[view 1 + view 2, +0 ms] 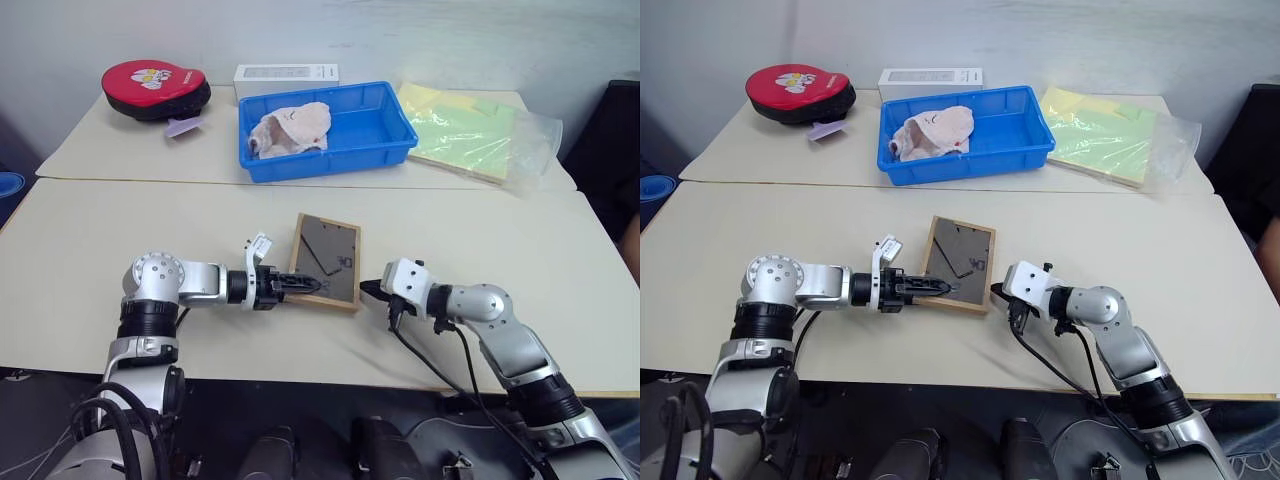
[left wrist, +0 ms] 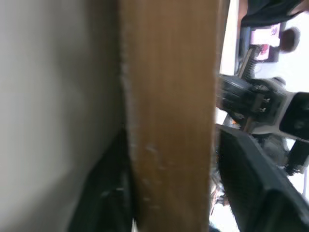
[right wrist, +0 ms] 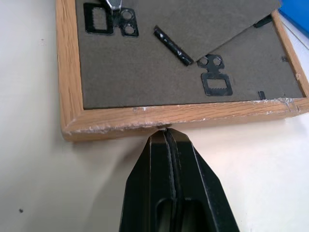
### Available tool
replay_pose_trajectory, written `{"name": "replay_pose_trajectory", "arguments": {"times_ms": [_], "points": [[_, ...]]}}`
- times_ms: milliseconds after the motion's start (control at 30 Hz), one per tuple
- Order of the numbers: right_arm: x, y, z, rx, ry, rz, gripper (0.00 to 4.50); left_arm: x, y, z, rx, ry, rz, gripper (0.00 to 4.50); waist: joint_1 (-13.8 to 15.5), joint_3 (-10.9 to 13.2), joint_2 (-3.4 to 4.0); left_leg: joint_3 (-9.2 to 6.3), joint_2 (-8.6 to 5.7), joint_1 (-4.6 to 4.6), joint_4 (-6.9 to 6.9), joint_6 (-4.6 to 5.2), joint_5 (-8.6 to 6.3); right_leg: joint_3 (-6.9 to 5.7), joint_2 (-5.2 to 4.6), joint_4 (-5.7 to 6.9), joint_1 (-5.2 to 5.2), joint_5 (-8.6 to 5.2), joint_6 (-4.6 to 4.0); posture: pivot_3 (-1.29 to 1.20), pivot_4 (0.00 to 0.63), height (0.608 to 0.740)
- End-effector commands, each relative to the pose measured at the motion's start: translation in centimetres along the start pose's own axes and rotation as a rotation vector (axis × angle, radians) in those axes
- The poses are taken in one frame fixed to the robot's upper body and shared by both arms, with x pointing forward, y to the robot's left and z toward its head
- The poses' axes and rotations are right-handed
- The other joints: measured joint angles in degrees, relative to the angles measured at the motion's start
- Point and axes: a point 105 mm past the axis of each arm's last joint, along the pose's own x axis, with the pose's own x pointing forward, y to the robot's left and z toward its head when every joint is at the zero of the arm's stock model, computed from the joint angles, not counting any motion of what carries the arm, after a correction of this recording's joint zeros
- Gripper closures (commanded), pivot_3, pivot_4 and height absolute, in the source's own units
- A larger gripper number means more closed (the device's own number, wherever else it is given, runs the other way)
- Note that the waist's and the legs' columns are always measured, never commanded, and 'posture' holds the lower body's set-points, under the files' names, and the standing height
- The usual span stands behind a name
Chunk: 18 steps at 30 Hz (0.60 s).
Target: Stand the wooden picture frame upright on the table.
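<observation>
The wooden picture frame (image 1: 326, 262) lies back-up near the front of the table (image 1: 500, 240), its stand flap slightly raised. The left gripper (image 1: 300, 284) straddles the frame's left rail with 1 finger above and 1 below; whether it has clamped yet, I cannot tell. The right gripper (image 3: 167, 140), fingers pressed together and empty, touches the right rail. Risk: a shallow edge grip could slip during lifting, or the right tips could shove the frame sideways.

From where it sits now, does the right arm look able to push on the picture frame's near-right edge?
Probably yes. The right gripper, fingers shut, sits right at the wooden picture frame edge, with nothing on the table between them. The left gripper is at the opposite side.
</observation>
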Motion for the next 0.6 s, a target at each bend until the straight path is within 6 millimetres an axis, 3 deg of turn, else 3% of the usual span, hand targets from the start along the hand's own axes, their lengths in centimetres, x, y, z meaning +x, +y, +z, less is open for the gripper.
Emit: {"name": "replay_pose_trajectory", "arguments": {"times_ms": [33,200,267,433,467,600], "points": [[-1.9,-1.2,2.7,0.060,-0.154,-0.009,4.15,-0.7,1.4,0.3,0.131,-0.117,0.069,3.22,-0.2,0.0,0.00,0.02,0.00,0.00,0.00,0.00,0.00,0.03,0.00,0.00,0.00,0.00,0.00,0.00,0.150,0.740],[-2.9,-1.9,6.2,0.237,-0.319,0.082,2.69,-1.5,0.2,0.9,0.583,-0.252,0.012,3.22,-0.5,0.0,0.02,0.04,0.11,0.01,-0.06,-0.10,0.02,0.03,0.06,-0.03,0.01,0.00,0.00,0.00,0.150,0.740],[-2.4,-2.3,7.7,0.296,-0.346,0.123,2.04,-1.5,0.2,0.5,0.708,-0.254,0.011,3.22,-0.7,0.0,0.03,0.05,0.12,0.02,-0.08,-0.14,0.05,0.04,0.06,-0.04,0.01,0.00,0.00,0.00,0.150,0.740],[-0.9,-2.9,9.1,0.359,-0.333,0.151,0.24,-1.2,0.0,0.3,0.781,-0.274,-0.020,3.22,-0.5,0.0,0.03,0.02,0.14,0.02,-0.24,-0.13,0.08,0.04,0.06,-0.08,-0.02,0.00,-0.01,0.00,0.150,0.740],[-0.7,-3.0,9.2,0.363,-0.330,0.154,0.04,-1.2,0.0,0.3,0.780,-0.277,-0.023,3.22,-0.4,0.0,0.03,0.02,0.14,0.00,-0.26,-0.11,0.08,0.03,0.05,-0.12,-0.03,0.00,-0.01,0.00,0.150,0.740],[1.1,-2.4,9.8,0.357,-0.308,0.196,0.04,-0.8,0.2,-0.2,0.833,-0.241,-0.017,3.22,-0.6,0.0,0.03,0.05,0.12,-0.07,-0.23,-0.03,0.06,0.06,0.04,-0.14,-0.09,0.01,0.01,0.00,0.150,0.740]]}}
